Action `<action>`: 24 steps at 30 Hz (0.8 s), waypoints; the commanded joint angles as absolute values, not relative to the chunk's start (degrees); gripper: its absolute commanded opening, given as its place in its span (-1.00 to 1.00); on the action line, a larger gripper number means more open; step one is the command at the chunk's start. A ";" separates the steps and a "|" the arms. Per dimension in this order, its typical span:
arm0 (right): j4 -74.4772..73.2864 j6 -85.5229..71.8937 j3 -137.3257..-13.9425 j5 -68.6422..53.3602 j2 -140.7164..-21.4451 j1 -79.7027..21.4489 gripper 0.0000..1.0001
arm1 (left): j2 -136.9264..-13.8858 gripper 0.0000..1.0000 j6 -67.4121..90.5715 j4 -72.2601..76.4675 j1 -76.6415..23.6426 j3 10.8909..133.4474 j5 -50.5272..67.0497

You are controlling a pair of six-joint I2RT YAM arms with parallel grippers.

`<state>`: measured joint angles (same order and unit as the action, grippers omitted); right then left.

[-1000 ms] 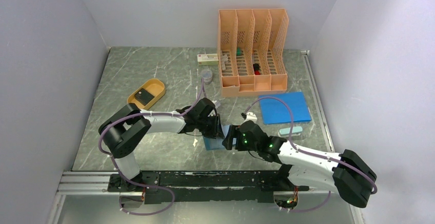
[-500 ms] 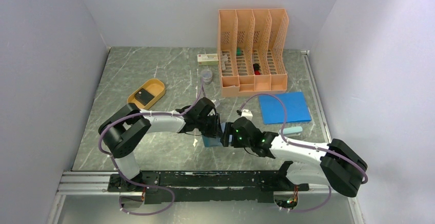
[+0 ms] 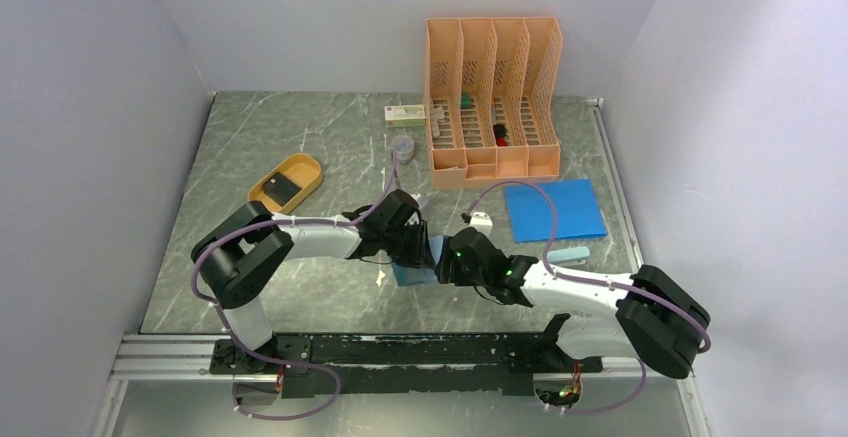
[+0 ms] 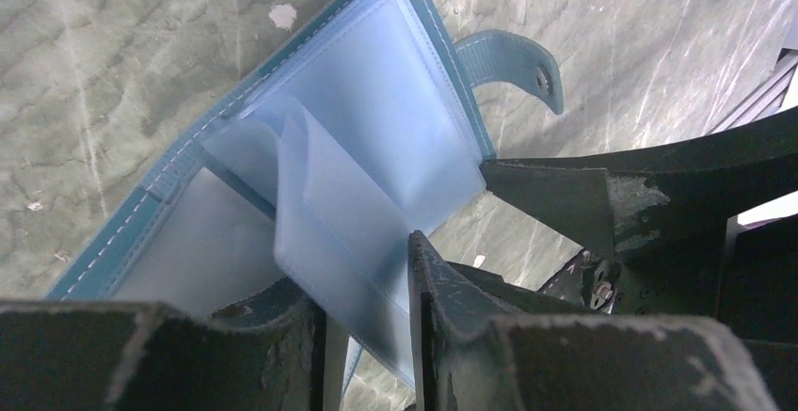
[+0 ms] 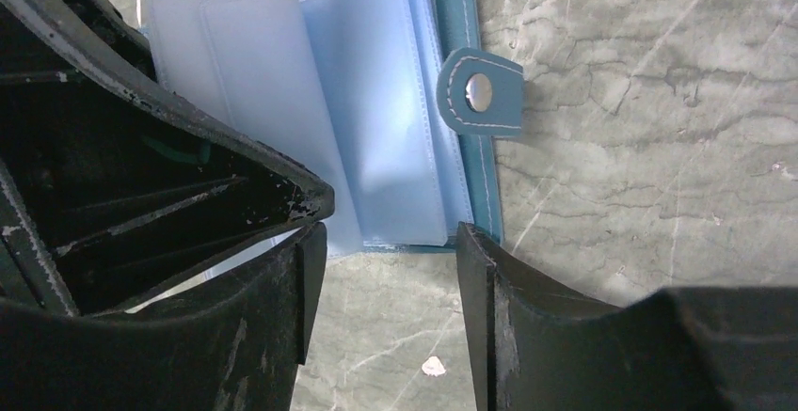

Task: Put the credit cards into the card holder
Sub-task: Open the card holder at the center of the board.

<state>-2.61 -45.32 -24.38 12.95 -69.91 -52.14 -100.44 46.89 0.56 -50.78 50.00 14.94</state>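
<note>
The card holder (image 3: pixel 410 275), a teal wallet, lies open on the marble between my two grippers. Its clear inner pockets (image 4: pixel 376 101) fan out and its snap tab (image 5: pixel 480 91) points away from the spine. My left gripper (image 4: pixel 367 279) is part open around a clear pocket leaf at the wallet's near edge; in the top view it (image 3: pixel 424 249) sits over the wallet. My right gripper (image 5: pixel 386 251) is open and empty, its fingertips just short of the wallet's edge (image 3: pixel 444 265). One dark credit card (image 3: pixel 283 188) lies in the orange oval tray (image 3: pixel 300 169) at the left.
An orange file organizer (image 3: pixel 493 97) stands at the back. A flat bright-blue sheet (image 3: pixel 555 209) lies right of the grippers, with a small pale object (image 3: pixel 566 255) near it. A white box (image 3: pixel 405 114) and a small cup (image 3: pixel 402 147) sit left of the organizer.
My right arm has moved only slightly, its gripper closing at the wallet. The left arm has held its place on the wallet.
</note>
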 commanded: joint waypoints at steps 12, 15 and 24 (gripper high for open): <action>-5.88 -46.04 -23.12 15.03 -76.20 -52.17 0.11 | -97.83 -0.33 44.58 -3.77 -49.68 50.72 14.17; -6.35 -46.46 -22.94 14.95 -74.71 -52.16 0.11 | -98.22 -0.35 44.39 -4.06 -49.34 50.71 13.89; -12.15 -45.23 -24.00 14.14 -59.13 -52.41 0.20 | -99.71 -0.35 44.54 -3.31 -49.21 50.56 14.15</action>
<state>-6.37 -46.26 -24.38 13.96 -65.78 -52.14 -99.22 45.63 -2.44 -49.58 50.09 14.11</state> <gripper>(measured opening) 0.599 0.324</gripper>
